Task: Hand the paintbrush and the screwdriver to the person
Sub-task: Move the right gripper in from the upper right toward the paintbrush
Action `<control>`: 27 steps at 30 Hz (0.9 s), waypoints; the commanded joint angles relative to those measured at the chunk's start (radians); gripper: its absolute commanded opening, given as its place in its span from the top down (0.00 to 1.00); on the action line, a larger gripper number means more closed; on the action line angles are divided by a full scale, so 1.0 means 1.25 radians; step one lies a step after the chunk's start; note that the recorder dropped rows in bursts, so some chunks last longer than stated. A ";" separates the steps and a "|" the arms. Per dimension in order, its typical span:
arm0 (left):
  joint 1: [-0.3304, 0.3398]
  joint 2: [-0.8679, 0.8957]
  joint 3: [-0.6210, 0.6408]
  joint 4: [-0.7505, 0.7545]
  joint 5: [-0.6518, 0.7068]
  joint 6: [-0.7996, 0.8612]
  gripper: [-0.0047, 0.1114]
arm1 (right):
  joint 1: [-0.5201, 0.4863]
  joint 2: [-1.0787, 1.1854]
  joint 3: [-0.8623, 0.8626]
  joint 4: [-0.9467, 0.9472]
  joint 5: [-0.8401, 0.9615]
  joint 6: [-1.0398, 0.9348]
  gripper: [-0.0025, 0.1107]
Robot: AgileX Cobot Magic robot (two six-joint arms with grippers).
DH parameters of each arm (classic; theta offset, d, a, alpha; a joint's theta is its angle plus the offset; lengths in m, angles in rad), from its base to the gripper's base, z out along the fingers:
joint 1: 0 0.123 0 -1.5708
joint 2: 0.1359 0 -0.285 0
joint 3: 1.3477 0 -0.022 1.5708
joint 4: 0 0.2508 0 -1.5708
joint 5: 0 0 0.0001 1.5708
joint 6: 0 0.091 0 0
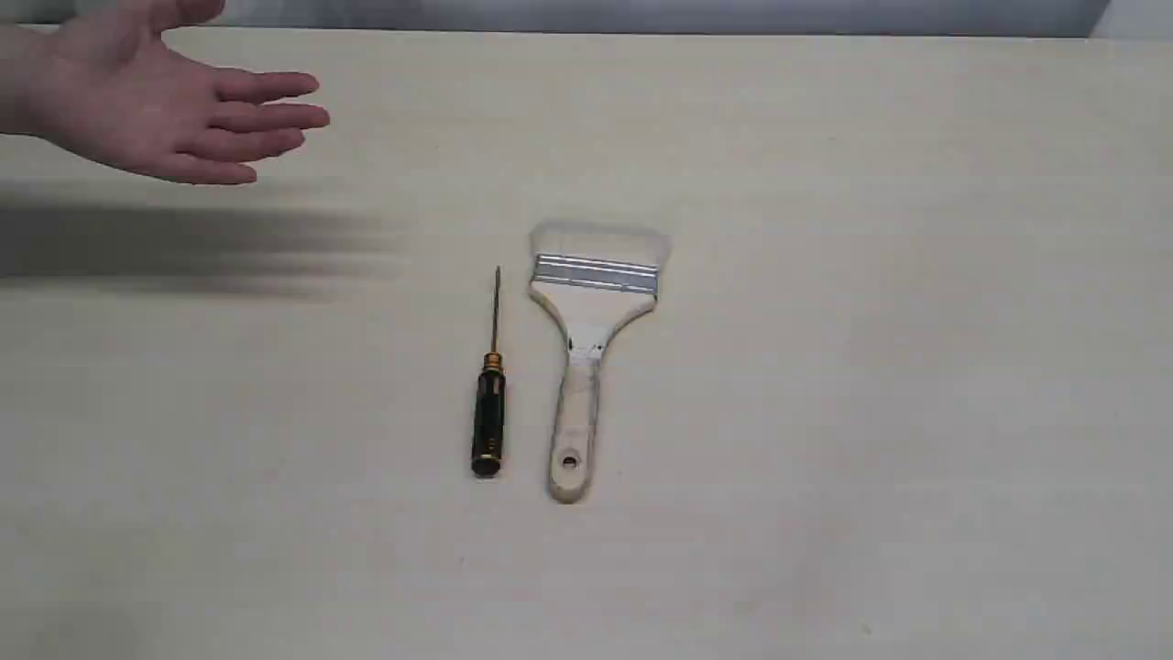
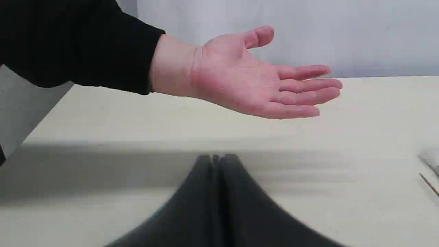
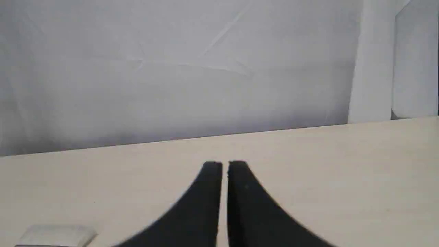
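Note:
The paintbrush (image 1: 591,357) lies flat mid-table, pale bristles toward the far edge and the holed wooden handle toward the near edge. Just left of it and parallel lies the screwdriver (image 1: 488,394), black handle near, thin shaft pointing away. The person's open hand (image 1: 156,105) hovers palm up over the far left of the table. Neither gripper shows in the exterior view. In the left wrist view my left gripper (image 2: 217,157) is shut and empty, below the person's hand (image 2: 257,79). My right gripper (image 3: 224,164) is shut with only a hairline gap, holding nothing.
The pale table (image 1: 871,412) ends at a grey backdrop (image 3: 171,68). The hand casts a dark shadow (image 1: 183,247) on the left of the table. The screwdriver's tip (image 2: 428,183) and a bit of the brush's bristles (image 3: 55,235) peek in at the wrist views' borders.

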 commanded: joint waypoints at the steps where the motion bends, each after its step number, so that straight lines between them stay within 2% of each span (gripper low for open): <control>1: -0.005 -0.002 0.002 -0.002 -0.009 -0.002 0.96 | -0.002 -0.004 0.003 0.069 -0.045 0.003 0.94; 5: -0.005 -0.002 0.002 -0.002 -0.009 -0.002 0.96 | -0.002 -0.004 0.003 0.183 -0.119 0.003 0.94; 7: -0.005 -0.002 0.002 -0.002 -0.009 -0.002 0.96 | -0.002 -0.004 0.001 0.218 -0.112 0.003 0.94; 11: -0.005 -0.002 0.002 -0.002 -0.007 -0.002 0.96 | -0.002 -0.003 -0.107 0.218 -0.015 -0.045 0.94; 14: -0.005 -0.002 0.002 -0.004 -0.007 -0.002 0.96 | 0.014 0.021 -0.213 0.293 0.103 -0.135 0.92; 17: -0.005 -0.002 0.002 -0.004 -0.007 -0.002 0.96 | 0.042 0.098 -0.333 0.514 0.221 -0.404 0.81; 19: -0.005 -0.002 0.002 -0.004 -0.007 -0.002 0.96 | 0.053 0.178 -0.405 0.655 0.314 -0.588 0.66; 21: -0.005 -0.002 0.002 -0.004 -0.007 -0.002 0.96 | 0.052 0.271 -0.471 0.727 0.402 -0.674 0.54; 24: -0.005 -0.002 0.002 -0.004 -0.007 -0.002 0.96 | 0.052 0.413 -0.559 0.697 0.490 -0.648 0.52; 27: -0.005 -0.002 0.002 -0.004 -0.007 -0.002 0.96 | 0.053 0.538 -0.632 0.618 0.571 -0.556 0.52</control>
